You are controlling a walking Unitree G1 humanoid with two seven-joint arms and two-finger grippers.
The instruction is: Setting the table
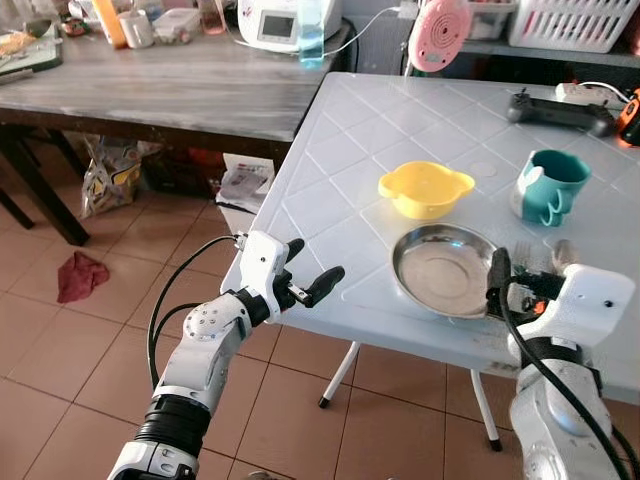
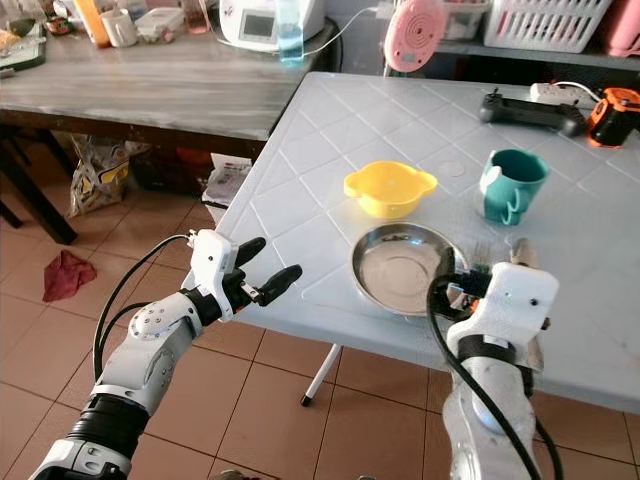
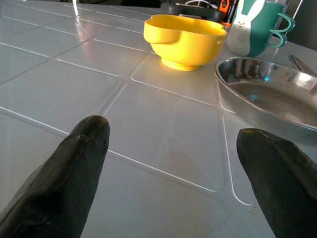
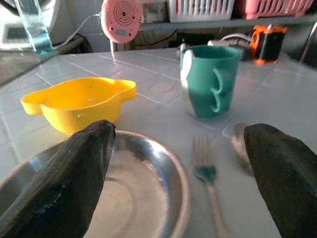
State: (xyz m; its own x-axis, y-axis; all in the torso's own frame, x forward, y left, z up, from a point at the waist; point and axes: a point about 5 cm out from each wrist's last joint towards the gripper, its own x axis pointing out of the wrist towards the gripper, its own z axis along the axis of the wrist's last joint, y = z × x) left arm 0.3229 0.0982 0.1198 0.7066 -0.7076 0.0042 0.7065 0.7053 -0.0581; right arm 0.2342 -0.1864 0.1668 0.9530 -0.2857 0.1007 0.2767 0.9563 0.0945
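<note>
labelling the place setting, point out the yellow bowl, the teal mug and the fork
yellow bowl [image 1: 425,189], left eye view, inside of the bowl
teal mug [image 1: 551,186], left eye view, its side wall
fork [image 4: 207,174], right wrist view, the neck just below the tines

on the white counter [image 1: 330,190]: one yellow bowl [image 1: 425,189], one steel plate [image 1: 443,269], one teal mug [image 1: 548,186], one fork [image 4: 208,173], one spoon [image 4: 239,144], one black controller [image 1: 558,110].
</note>
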